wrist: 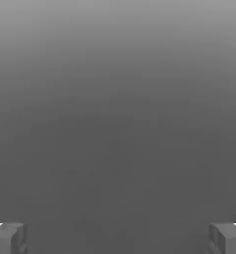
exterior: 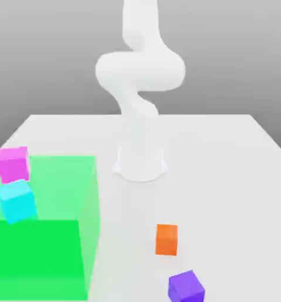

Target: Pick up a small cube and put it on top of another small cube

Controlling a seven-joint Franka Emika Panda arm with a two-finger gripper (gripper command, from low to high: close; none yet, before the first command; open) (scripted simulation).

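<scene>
The gripper (wrist: pixel 118 239) is wide open, its two fingers (wrist: pixel 10 239) far apart with nothing held between them. The task's small cubes are spread around the green block (exterior: pixel 33 259), which serves as the landmark here and stands on the pale table (exterior: pixel 225 177). The magenta cube (exterior: pixel 13 165) shows over the block's top, towards the exterior view's left. The cyan cube (exterior: pixel 17 202) shows just in front of the magenta one, at the front edge of the block's top and turned at an angle; whether those two touch, I cannot tell. The orange cube (exterior: pixel 166 240) sits on the table to the block's side at the exterior view's right, apart from it. The purple cube (exterior: pixel 186 288) is also on the table on that side of the block, nearer the viewer than the orange one and turned at an angle, its lower part cut off by the picture's edge. The white arm (exterior: pixel 141 71) rises from its base (exterior: pixel 140 162), which stands farther back than the block and towards the exterior view's right of it
</scene>
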